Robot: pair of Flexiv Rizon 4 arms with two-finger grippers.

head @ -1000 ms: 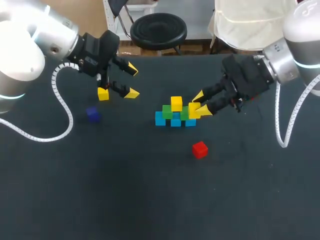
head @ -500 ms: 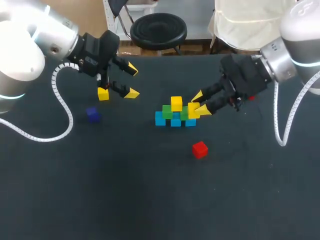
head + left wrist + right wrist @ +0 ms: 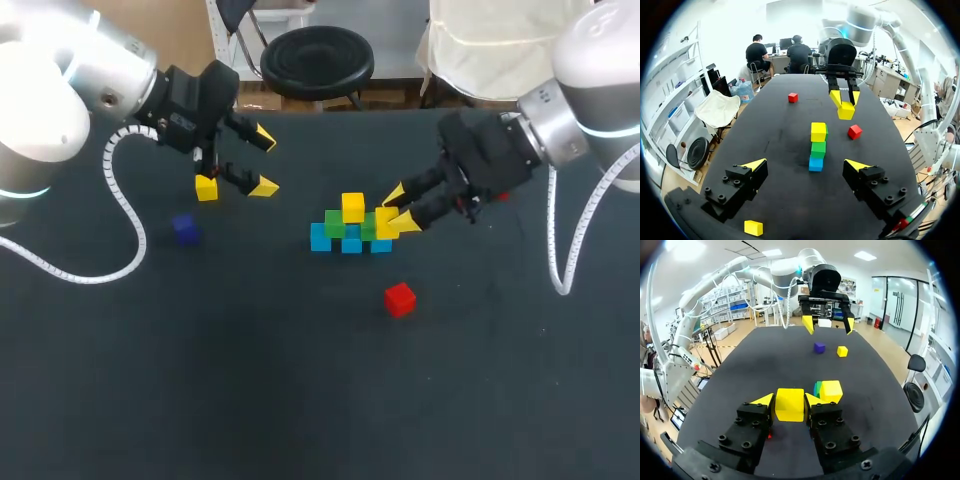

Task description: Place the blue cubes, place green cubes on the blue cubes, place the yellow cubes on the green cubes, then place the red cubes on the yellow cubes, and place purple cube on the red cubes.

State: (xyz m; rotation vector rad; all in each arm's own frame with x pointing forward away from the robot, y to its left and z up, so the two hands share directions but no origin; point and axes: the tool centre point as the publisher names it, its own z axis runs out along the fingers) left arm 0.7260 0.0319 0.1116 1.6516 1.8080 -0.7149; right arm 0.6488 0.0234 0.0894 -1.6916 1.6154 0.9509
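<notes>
- Right gripper [image 3: 401,208], clamped on a yellow cube [image 3: 386,221], has edged slightly closer over the stack [image 3: 350,243]; second yellow is still held in the air
- Left gripper [image 3: 265,162] unmoved, fingers wide apart, empty

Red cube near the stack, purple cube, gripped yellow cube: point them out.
Red cube [image 3: 400,299], head view, top face.
Purple cube [image 3: 185,229], head view, top face.
Gripped yellow cube [image 3: 790,404], right wrist view, its middle.
</notes>
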